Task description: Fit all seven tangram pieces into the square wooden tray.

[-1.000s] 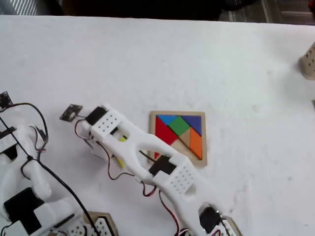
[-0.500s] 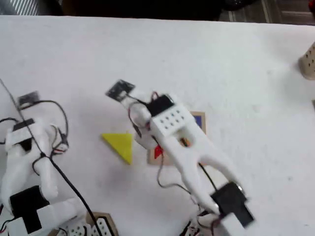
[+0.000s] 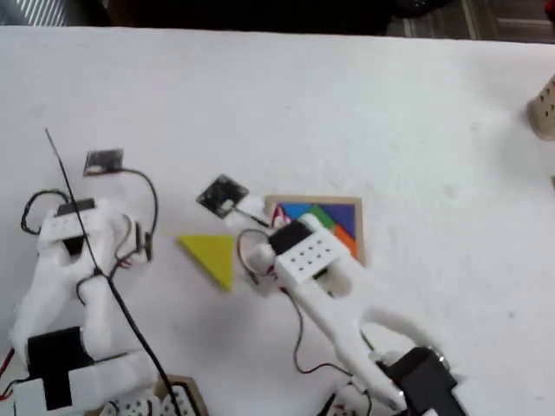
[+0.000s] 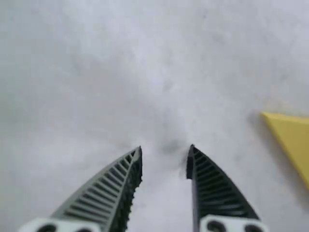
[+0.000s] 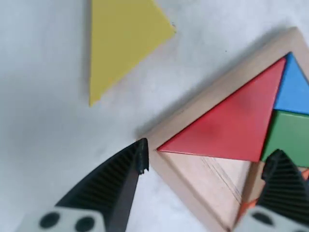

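Note:
The square wooden tray (image 3: pixel 357 227) sits mid-table holding blue (image 3: pixel 295 211), green (image 3: pixel 319 215) and orange (image 3: pixel 345 236) pieces. In the right wrist view a red triangle (image 5: pixel 231 125) lies in the tray (image 5: pixel 217 93) beside a bare triangular slot (image 5: pixel 207 171). My right gripper (image 5: pixel 207 162) is open, straddling the tray's near-left corner and holding nothing. The yellow triangle (image 3: pixel 212 254) lies flat on the table left of the tray, also visible as the yellow triangle (image 5: pixel 120 38). My left gripper (image 4: pixel 164 162) is open and empty over bare table, with the yellow triangle (image 4: pixel 289 140) off to one side.
The left arm (image 3: pixel 74 234) stands at the table's left with loose cables around it. The right arm (image 3: pixel 347 312) crosses the front of the table from the lower right. A pale perforated object (image 3: pixel 545 108) stands at the right edge. The white tabletop stretches behind the tray.
The right arm swung off the yellow triangle, leaving it on the table, and came down at the tray's left edge. The left arm shifted up and right, toward the yellow triangle.

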You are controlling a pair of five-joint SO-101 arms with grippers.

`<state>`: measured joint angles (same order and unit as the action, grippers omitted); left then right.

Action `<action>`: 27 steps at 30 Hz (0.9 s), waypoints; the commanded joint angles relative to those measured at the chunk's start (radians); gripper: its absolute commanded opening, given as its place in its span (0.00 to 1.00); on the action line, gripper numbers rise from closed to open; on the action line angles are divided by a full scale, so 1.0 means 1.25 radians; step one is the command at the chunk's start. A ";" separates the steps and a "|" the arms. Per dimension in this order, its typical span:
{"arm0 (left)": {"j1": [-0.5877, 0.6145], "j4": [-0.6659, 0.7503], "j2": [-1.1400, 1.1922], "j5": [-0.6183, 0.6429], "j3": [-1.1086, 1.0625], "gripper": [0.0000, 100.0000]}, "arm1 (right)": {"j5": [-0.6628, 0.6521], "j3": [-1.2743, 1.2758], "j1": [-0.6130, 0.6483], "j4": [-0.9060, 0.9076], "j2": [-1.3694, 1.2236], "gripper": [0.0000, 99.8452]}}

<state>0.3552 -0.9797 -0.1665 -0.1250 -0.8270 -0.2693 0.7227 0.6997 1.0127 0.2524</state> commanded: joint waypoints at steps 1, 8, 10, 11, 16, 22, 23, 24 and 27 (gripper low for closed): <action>-0.104 -0.025 -0.040 -0.005 0.039 0.29 | 0.012 -0.028 -0.064 0.029 0.014 0.37; -0.212 -0.032 -0.039 0.264 0.106 0.28 | -0.037 -0.009 -0.304 0.152 0.144 0.37; -0.241 -0.032 -0.039 0.315 0.119 0.29 | -0.061 0.045 -0.342 0.120 0.176 0.37; -0.260 -0.032 -0.039 0.341 0.122 0.29 | -0.070 0.076 -0.353 0.098 0.190 0.37; -0.325 -0.028 -0.033 0.492 0.118 0.29 | -0.112 0.162 -0.366 0.026 0.208 0.37; -0.363 -0.028 -0.031 0.520 0.101 0.35 | -0.113 0.158 -0.361 0.023 0.176 0.37; -0.376 -0.027 -0.031 0.522 0.087 0.37 | -0.113 0.158 -0.360 0.021 0.170 0.37; -0.390 -0.026 -0.031 0.522 0.075 0.40 | -0.113 0.158 -0.358 0.015 0.165 0.37; -0.413 -0.011 -0.031 0.561 0.050 0.45 | -0.114 0.158 -0.333 0.009 0.150 0.37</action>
<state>-0.1158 -1.0134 -0.1665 0.5163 -0.7488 -0.3982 0.9283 0.2562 1.0403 0.4457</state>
